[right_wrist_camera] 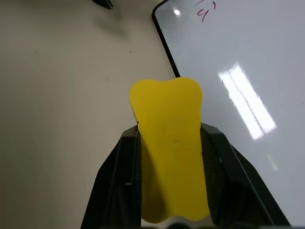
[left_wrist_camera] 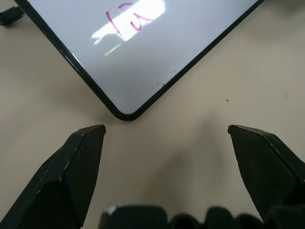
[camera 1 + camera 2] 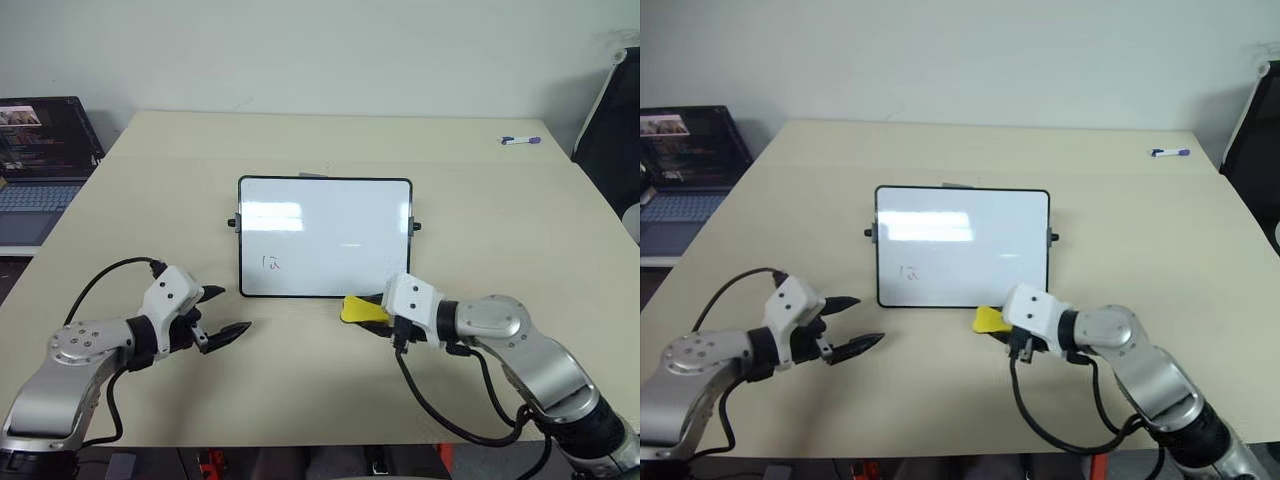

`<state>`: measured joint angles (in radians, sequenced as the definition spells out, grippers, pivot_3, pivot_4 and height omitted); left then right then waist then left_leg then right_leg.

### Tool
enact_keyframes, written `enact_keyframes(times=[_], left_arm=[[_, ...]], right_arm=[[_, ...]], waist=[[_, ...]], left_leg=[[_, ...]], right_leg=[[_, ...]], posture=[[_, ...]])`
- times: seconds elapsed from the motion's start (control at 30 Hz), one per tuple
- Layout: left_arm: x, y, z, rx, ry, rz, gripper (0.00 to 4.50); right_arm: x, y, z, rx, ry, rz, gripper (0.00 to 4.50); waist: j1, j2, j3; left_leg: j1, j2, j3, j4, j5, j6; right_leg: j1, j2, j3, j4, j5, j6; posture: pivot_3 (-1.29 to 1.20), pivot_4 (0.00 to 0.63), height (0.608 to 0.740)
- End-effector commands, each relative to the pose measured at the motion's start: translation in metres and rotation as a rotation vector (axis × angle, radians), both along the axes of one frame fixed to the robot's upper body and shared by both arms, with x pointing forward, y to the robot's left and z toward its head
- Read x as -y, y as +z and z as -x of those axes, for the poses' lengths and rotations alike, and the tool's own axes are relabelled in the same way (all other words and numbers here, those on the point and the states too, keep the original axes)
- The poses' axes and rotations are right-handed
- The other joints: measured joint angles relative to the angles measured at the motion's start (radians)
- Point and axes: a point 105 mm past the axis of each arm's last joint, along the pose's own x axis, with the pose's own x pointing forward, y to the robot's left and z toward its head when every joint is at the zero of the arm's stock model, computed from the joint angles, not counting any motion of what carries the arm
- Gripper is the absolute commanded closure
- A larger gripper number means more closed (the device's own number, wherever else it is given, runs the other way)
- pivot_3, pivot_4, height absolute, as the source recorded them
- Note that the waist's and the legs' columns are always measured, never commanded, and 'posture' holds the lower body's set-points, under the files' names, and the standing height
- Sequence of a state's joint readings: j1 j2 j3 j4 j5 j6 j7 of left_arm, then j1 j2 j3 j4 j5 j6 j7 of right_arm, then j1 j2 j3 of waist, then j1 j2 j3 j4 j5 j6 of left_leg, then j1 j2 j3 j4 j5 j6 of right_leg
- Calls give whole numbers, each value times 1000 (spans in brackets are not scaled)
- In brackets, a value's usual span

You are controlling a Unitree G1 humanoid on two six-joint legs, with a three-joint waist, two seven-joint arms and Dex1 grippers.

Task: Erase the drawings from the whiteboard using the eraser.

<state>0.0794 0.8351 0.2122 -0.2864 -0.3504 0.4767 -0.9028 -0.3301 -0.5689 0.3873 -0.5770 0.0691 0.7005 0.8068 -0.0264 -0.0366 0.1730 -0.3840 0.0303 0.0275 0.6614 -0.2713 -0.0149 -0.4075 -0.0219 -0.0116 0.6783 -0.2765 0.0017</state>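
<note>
The whiteboard (image 3: 330, 225) lies flat in the middle of the table, white with a thin black frame and small side knobs. The drawings (image 3: 271, 263) are small pink marks near its lower left corner, also seen as pink drawings (image 2: 128, 19) in the left wrist view. My right gripper (image 3: 372, 312) is shut on the yellow eraser (image 3: 360, 309), which hangs just off the board's near edge toward its right corner. In the right wrist view the eraser (image 1: 171, 143) is pinched between both black fingers. My left gripper (image 3: 235, 308) stands open on the near left of the board, holding nothing.
A laptop (image 3: 40, 160) sits off the table's left side. A white-and-blue marker pen (image 3: 520, 141) lies at the far right of the table. A black object (image 3: 612, 120) stands beyond the right edge. Bare tabletop (image 3: 320, 400) stretches between my arms.
</note>
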Motion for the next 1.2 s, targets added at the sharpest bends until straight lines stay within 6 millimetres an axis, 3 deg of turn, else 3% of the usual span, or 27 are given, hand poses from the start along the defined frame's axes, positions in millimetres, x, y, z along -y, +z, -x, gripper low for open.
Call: enact_keyframes(times=[0.03, 0.2, 0.37, 0.6, 0.87, 0.97, 1.07, 1.2], left_arm=[[2, 14, 2, 53, -11, -17, 0], [4, 14, 6, 48, -18, -14, 0], [5, 14, 5, 45, -23, -20, 0], [8, 9, 6, 22, -50, -26, 0], [9, 7, 6, 13, -61, -28, 0], [6, 4, 7, 5, -48, -33, 0], [4, 2, 8, -2, -44, -37, 0], [3, 1, 9, 0, -40, -32, 0]], right_arm=[[-9, 12, -6, 65, 28, -17, 3213], [-19, 17, -21, 98, 13, -40, 3213], [-35, 38, -37, 211, 8, -114, 3213], [-70, 51, -76, 531, 14, 14, 3213], [-107, 58, -105, 712, 34, 126, 3213], [-111, 48, -110, 711, 54, 174, 3213], [-114, 27, -98, 636, 155, 220, 3213], [-103, 2, -83, 602, 280, 327, 3213]], waist=[[0, 0, 0], [-1, 0, 0], [-1, 0, 0], [-5, 0, 0], [-5, 0, 0], [-5, 0, 0], [-4, 0, 0], [-1, -1, 0]], left_leg=[[0, 0, 0, 0, 0, 0], [0, 0, -1, 0, 0, 0], [0, 0, 0, 0, 0, 0], [1, 0, 0, 0, 0, 0], [-2, 0, 0, 0, 0, 0], [-2, 0, 0, 0, 0, 0], [-2, 0, 0, 0, 0, 0], [-1, 0, -1, 0, 0, 0]], right_leg=[[0, 0, 0, 0, 1, -2], [0, 0, 0, 0, 1, -3], [0, 0, 0, 0, 1, -3], [-1, 0, 0, 1, 2, -3], [-3, 0, 0, 2, 2, -3], [-3, 0, 0, 2, 2, -4], [-3, 0, 0, 2, 2, -4], [-2, 0, 0, 2, 2, -4]], posture=[[0, 150, 740], [0, 150, 740], [0, 150, 740], [0, 150, 740], [0, 150, 740], [0, 150, 740], [0, 150, 740], [0, 150, 740]])
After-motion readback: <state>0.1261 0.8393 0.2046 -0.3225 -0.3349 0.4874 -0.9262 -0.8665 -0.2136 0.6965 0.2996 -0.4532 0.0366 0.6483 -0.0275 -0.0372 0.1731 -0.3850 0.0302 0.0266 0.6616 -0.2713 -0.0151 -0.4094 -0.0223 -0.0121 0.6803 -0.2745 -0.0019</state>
